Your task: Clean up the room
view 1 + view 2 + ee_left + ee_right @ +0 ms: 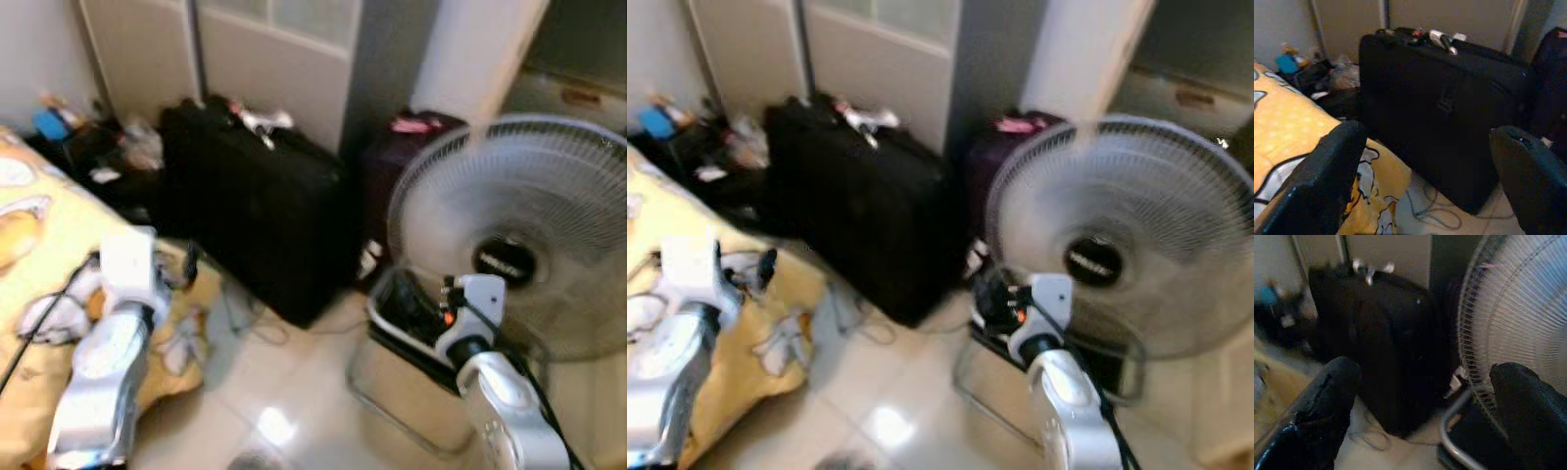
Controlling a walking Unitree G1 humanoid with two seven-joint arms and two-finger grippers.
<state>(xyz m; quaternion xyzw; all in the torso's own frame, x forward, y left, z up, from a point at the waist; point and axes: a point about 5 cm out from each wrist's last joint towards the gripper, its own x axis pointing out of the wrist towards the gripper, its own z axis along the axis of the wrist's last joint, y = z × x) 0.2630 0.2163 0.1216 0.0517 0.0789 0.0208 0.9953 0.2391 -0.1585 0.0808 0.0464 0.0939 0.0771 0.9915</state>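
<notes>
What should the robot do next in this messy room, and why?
Probably step toward the clutter piled beside the black suitcase. Both the left gripper and right gripper are open, holding nothing, and the fan stands close on the right.

Pale glossy floor [294, 392], panelled door [265, 59]

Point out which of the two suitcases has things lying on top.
The big black suitcase by the door, carrying small items on its top edge; the dark purple suitcase behind the fan bears just a pink tag.

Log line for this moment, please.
left gripper: open, over yellow bedsheet | right gripper: open, near white fan | black suitcase: untouched
</notes>
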